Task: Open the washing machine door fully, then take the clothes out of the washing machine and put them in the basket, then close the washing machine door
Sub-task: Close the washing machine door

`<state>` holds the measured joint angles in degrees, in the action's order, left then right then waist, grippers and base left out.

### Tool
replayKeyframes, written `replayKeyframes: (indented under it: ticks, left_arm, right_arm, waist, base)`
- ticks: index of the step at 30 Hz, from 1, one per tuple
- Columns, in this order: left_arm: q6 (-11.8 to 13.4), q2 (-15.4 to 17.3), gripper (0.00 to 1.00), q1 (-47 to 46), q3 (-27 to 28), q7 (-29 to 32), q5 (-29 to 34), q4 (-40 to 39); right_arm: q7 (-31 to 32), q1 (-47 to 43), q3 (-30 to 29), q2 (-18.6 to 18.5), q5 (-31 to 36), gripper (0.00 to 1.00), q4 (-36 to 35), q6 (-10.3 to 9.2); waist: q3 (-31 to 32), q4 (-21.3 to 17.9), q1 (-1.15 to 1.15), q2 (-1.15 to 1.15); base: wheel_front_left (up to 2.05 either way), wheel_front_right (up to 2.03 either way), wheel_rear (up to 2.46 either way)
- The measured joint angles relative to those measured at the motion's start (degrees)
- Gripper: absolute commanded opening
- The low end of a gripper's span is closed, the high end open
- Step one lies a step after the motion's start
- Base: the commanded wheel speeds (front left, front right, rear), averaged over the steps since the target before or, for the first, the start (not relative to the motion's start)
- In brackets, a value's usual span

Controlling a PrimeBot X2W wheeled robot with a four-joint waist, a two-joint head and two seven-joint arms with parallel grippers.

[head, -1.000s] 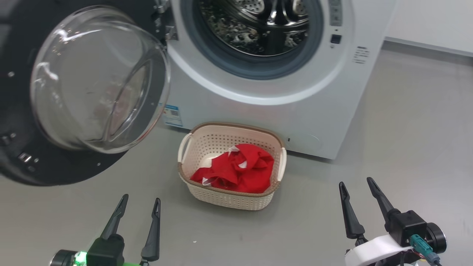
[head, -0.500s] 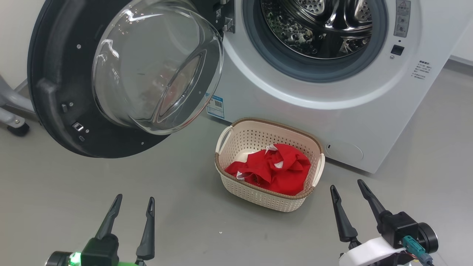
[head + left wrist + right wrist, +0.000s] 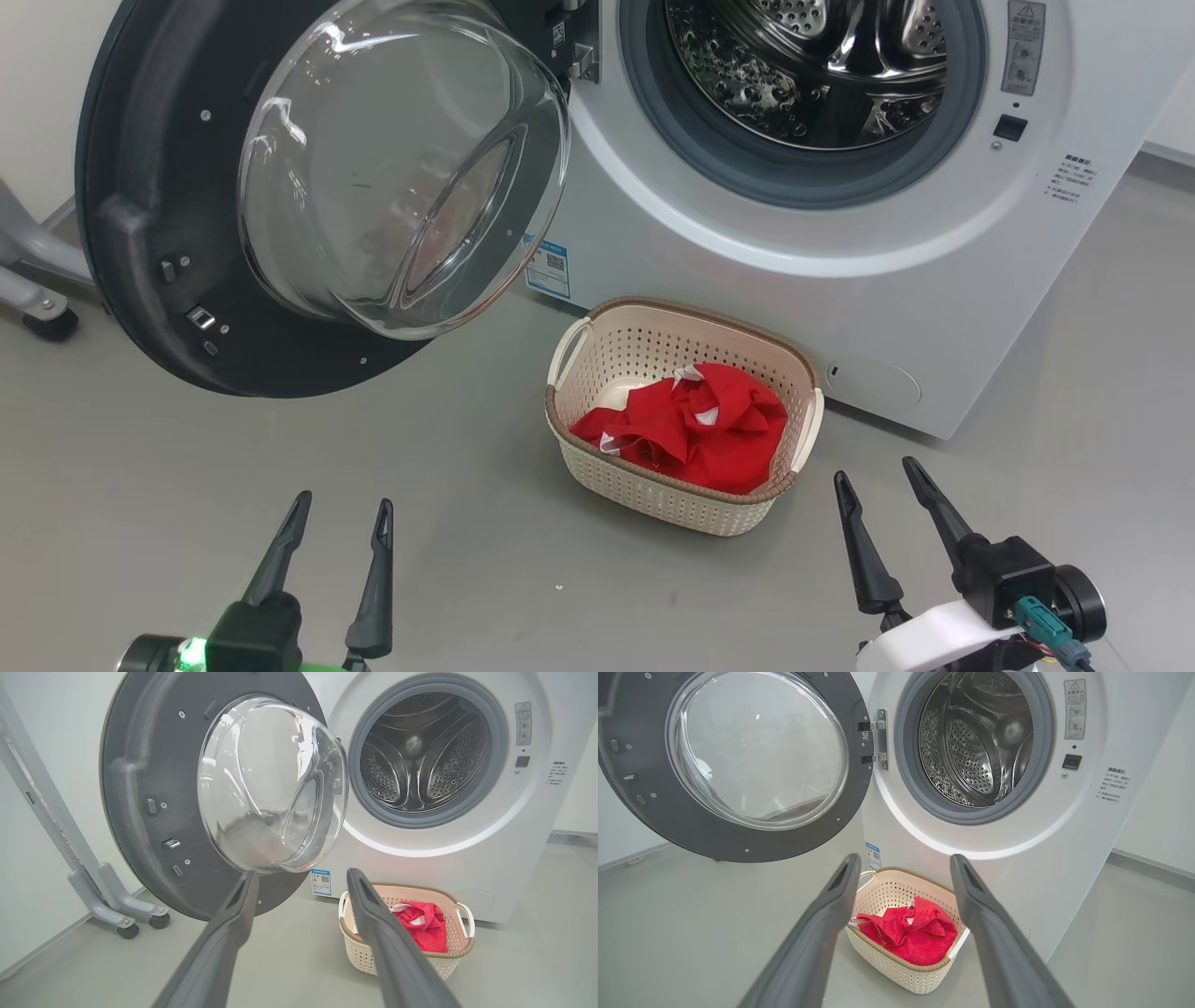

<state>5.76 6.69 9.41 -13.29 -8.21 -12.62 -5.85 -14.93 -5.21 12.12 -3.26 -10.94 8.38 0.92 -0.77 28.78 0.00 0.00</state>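
while left claw (image 3: 344, 501) and right claw (image 3: 877, 469) hang spread, empty, red clothes (image 3: 691, 429) sit crumpled in the cream basket (image 3: 672, 311), long axis left-right, just before the washing machine (image 3: 934, 308), its door (image 3: 140, 187) swung left.

Head camera has turned: washing machine door (image 3: 140, 205) and basket (image 3: 653, 502) now sit further right in frame. Wheeled stand foot (image 3: 37, 303) has entered at left edge.

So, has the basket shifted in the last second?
No. The basket still sits just right of the blue sticker on the washing machine; only the camera view shifted.
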Motion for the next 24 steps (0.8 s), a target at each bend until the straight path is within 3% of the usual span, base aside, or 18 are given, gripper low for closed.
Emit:
replayKeyframes:
  ticks: [2,3,5,8,15,21,24]
  left_arm:
    - [0.0,0.0,0.97,0.0,0.0,0.0,0.0,0.0]
    - [0.0,0.0,0.69,0.0,-0.1,0.0,0.0,0.0]
    - [0.0,-0.2,0.02,0.0,0.0,-0.5,-0.8,0.0]
    - [-0.4,-0.8,0.0,0.0,0.0,-1.2,-3.3,-0.4]
    - [-5.7,-2.2,0.0,-0.1,-1.6,-1.5,-12.1,-3.2]
    - [-13.1,-4.4,0.0,-0.4,-1.5,-2.6,-36.1,-9.9]
    - [-13.5,-4.4,0.0,-0.6,-1.8,-3.6,-45.2,-13.9]
  right_arm:
    - [0.0,0.0,0.0,0.0,0.0,1.0,0.0,0.0]
    - [0.0,0.0,0.0,0.0,0.0,1.0,0.0,0.0]
    - [0.0,0.0,0.0,0.0,0.0,1.0,0.0,0.0]
    - [0.0,0.1,0.0,0.0,0.0,1.0,0.1,0.0]
    - [0.0,0.1,0.2,0.0,0.0,1.0,0.1,-0.01]
    - [0.0,0.4,0.6,0.0,0.2,1.0,-0.1,-0.01]
    - [0.0,1.1,0.7,-0.3,0.4,1.0,-0.2,0.0]
  waist:
    - [0.0,0.0,0.0,0.0]
    - [0.0,0.1,0.0,0.0]
    - [0.0,0.1,0.0,0.0]
    - [0.0,0.3,0.0,0.0]
    - [-0.1,0.5,0.0,0.0]
    - [-1.1,0.4,0.0,0.0]
    - [-1.8,0.4,0.0,0.0]
  base:
    - [0.0,0.0,0.0]
    - [0.0,0.0,0.0]
    - [0.0,0.0,0.0]
    - [0.0,0.0,0.0]
    - [0.0,0.0,0.0]
    - [0.0,0.0,0.0]
    - [0.0,0.0,0.0]
